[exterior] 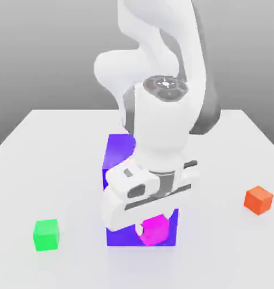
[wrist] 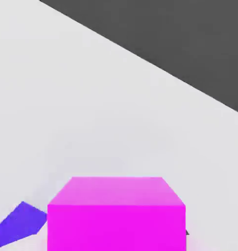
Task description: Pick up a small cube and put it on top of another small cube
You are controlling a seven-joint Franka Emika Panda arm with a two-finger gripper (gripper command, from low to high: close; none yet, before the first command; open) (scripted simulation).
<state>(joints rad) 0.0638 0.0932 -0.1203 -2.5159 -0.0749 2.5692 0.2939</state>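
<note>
The small cube [exterior: 157, 229] is glossy magenta-pink and sits right under the white hand, in front of the big purple block [exterior: 119, 151]. My gripper [exterior: 151, 231] is shut on it, with one white finger [exterior: 140, 229] showing beside it. I cannot tell whether the cube rests on the table or hangs just above it. In the hand view the small cube [wrist: 116, 215] is very close, and a corner of the purple block [wrist: 18, 226] shows beside it. A green small cube [exterior: 47, 235] lies at the exterior view's left, and an orange small cube [exterior: 258, 200] at its right.
The white table [exterior: 60, 147] spreads around the blocks, with open surface between the purple block and each outer cube. The arm's bulk hides the middle of the purple block.
</note>
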